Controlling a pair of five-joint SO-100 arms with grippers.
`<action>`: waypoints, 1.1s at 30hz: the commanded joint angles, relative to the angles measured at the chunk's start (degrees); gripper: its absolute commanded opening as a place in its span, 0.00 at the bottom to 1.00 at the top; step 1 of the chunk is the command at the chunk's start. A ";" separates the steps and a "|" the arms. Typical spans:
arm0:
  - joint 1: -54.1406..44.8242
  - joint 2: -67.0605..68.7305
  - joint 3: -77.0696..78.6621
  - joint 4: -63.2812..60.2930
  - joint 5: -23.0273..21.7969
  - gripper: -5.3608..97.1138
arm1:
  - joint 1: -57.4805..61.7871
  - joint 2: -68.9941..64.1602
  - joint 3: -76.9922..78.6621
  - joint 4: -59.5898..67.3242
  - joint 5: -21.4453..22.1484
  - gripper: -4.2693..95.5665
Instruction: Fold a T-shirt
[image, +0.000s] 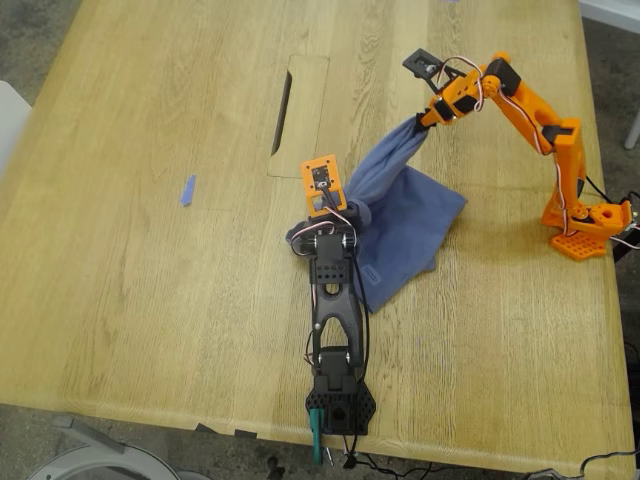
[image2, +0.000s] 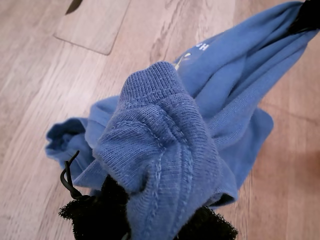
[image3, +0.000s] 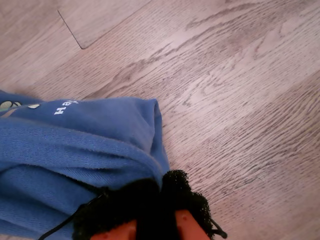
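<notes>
Stretching between my first gripper (image: 332, 222) and second gripper (image: 428, 118), both clamped on it, the T-shirt (image: 405, 225) hangs.

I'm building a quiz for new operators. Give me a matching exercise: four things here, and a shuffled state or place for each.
1. T-shirt
2. my first gripper
3. my second gripper
4. blue scrap

A. on the orange arm, shut on cloth
B. lying alone toward the exterior view's left
C. shut on the ribbed band
D. slung between both grippers

Pairs: 1-D, 2-C, 3-A, 4-B
</notes>
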 joint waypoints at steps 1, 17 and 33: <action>0.79 7.21 -0.44 1.05 -0.88 0.05 | 0.18 5.71 2.55 -0.09 0.18 0.04; 10.63 16.35 14.24 -2.20 -1.32 0.05 | -3.34 32.43 51.68 -21.01 0.44 0.04; 24.08 31.46 35.24 -8.00 -2.46 0.05 | -4.57 47.20 78.49 -39.64 -0.53 0.04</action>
